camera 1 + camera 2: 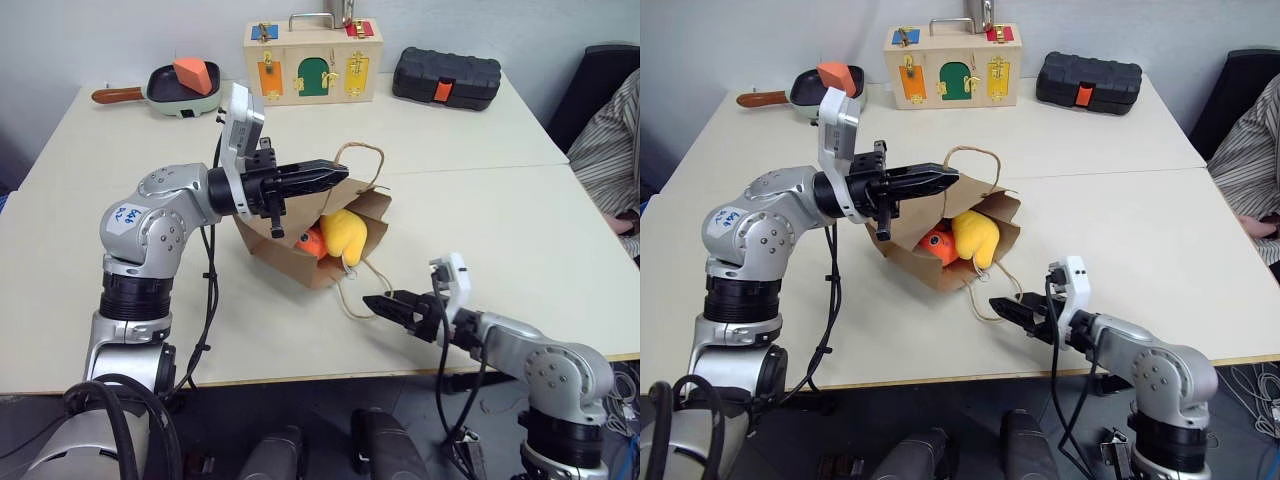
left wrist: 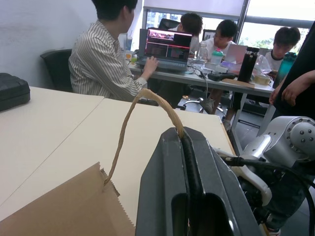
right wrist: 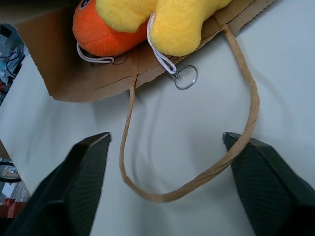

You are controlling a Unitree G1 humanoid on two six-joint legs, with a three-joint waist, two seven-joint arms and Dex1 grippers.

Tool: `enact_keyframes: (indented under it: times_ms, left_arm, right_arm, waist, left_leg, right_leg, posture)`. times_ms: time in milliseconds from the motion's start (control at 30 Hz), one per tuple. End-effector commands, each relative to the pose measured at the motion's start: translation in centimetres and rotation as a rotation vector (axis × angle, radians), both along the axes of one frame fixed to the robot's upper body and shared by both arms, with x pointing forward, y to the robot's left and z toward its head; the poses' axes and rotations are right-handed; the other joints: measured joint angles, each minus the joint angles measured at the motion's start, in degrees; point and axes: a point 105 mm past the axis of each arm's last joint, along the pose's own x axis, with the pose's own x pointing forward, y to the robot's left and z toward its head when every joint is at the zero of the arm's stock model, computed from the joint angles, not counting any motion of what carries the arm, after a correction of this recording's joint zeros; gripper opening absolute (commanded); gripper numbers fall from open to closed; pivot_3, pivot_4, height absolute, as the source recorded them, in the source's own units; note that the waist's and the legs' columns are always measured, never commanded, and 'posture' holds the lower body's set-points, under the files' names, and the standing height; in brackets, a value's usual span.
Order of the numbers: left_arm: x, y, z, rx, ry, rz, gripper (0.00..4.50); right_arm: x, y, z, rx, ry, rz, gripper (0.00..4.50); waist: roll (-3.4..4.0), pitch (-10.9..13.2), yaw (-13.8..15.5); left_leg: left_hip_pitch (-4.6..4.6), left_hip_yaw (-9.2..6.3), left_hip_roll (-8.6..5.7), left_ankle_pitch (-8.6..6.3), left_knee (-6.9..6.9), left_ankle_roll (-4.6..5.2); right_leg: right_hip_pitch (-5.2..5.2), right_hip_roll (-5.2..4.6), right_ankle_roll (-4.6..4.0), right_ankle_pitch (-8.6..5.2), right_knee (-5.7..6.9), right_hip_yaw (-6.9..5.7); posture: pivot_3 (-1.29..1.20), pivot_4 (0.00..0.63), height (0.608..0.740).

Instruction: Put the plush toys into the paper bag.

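Right wrist view shows the right gripper (image 3: 165, 182) spread just short of the paper bag (image 3: 98, 73) mouth, where both plush toys (image 3: 162, 22) sit, while the left gripper (image 1: 330, 176) pinches the upper handle (image 1: 362, 152).

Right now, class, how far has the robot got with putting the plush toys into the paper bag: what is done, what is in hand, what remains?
Done: the orange toy and the yellow toy both sit in the mouth of the paper bag, the yellow one partly poking out. In hand: the left gripper is shut on the bag's upper handle, holding it open. The right gripper is open, empty, over the lower handle. Left: probably closing the right gripper on the lower handle.
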Motion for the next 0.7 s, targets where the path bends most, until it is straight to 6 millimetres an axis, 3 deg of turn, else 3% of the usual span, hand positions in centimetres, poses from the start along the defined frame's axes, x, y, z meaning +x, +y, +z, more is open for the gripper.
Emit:
enact_keyframes:
  times_ms: [33,267,433,567,700]
  left_arm:
    - [-0.3,0.0,1.3,-0.014,-0.055,-0.007,0.0]
    - [-0.3,0.3,1.2,-0.014,-0.054,0.007,0.0]
    - [-0.1,0.3,1.3,-0.018,-0.058,0.01,0.0]
    - [0.3,0.0,1.9,-0.042,-0.075,0.013,0.0]
    - [0.7,-0.4,2.3,-0.062,-0.087,0.011,0.0]
  right_arm:
    - [-0.1,0.8,0.1,0.015,-0.001,0.031,2.58]
    - [-1.2,-0.4,3.8,0.049,-0.131,0.076,0.1]
    - [-1.9,-2.0,8.2,0.078,-0.268,0.124,0.04]
    - [-1.9,-3.2,14.8,0.123,-0.452,0.165,0.04]
    - [-1.6,-3.5,19.2,0.174,-0.544,0.163,0.04]
  waist:
    - [0.0,0.0,0.0]
    - [0.0,0.0,0.2]
    - [0.0,0.0,0.18]
    - [0.01,0.01,0.12]
    - [-0.01,0.01,0.21]
  left_leg:
    - [0.0,0.0,0.0,0.0,-0.01,0.0]
    - [-0.02,-0.02,-0.02,0.0,0.02,0.0]
    - [-0.03,0.0,-0.01,0.0,0.0,0.0]
    - [-0.02,0.04,0.0,0.0,-0.02,0.0]
    - [-0.03,0.01,0.05,0.0,-0.02,0.0]
  right_leg:
    - [0.0,0.0,0.0,0.0,0.0,0.0]
    - [0.01,-0.03,0.0,0.0,-0.02,-0.01]
    - [0.01,-0.02,0.0,0.0,-0.05,-0.02]
    - [-0.01,-0.02,0.0,0.0,-0.08,0.01]
    - [0.01,-0.01,0.0,0.0,-0.1,-0.05]
  posture:
    - [0.0,0.15,0.74]
    - [0.0,0.15,0.74]
    - [0.0,0.15,0.74]
    - [0.0,0.15,0.74]
    - [0.0,0.15,0.74]
